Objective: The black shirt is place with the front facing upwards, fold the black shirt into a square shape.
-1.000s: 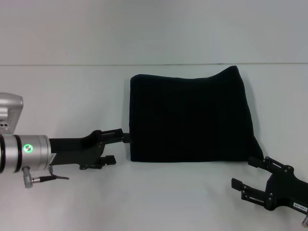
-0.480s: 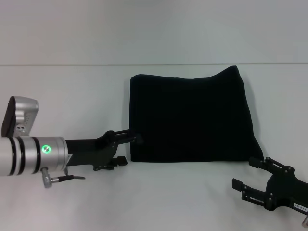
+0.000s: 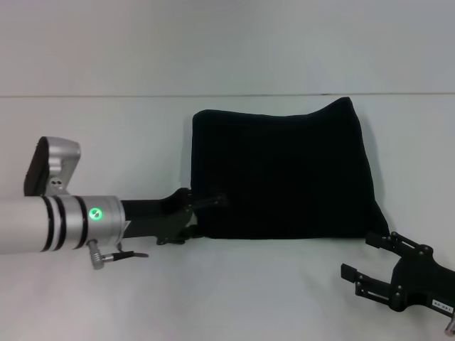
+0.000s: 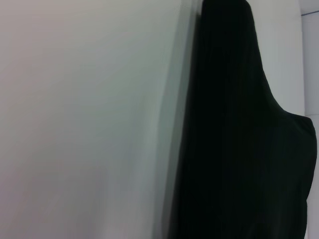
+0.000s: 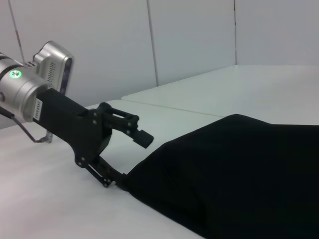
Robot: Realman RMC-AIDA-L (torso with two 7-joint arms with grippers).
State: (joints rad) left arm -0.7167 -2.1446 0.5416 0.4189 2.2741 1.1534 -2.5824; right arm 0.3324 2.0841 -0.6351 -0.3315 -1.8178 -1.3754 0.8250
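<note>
The black shirt (image 3: pixel 281 174) lies folded into a rough rectangle on the white table, plain black side up; it also fills one side of the left wrist view (image 4: pixel 239 144). My left gripper (image 3: pixel 207 219) is open at the shirt's near left corner. In the right wrist view the left gripper (image 5: pixel 132 162) has one finger above the cloth (image 5: pixel 234 169) and the other low at the table, going under the edge. My right gripper (image 3: pixel 357 256) stands open just off the shirt's near right corner, holding nothing.
The white table (image 3: pixel 106 128) runs back to a pale wall, with a seam just behind the shirt. Bare tabletop (image 4: pixel 84 119) lies to the left of the shirt and along the front.
My left arm has slid to the right, bringing its open fingers from beside the shirt onto its near left corner. The right gripper and the shirt have stayed put.
</note>
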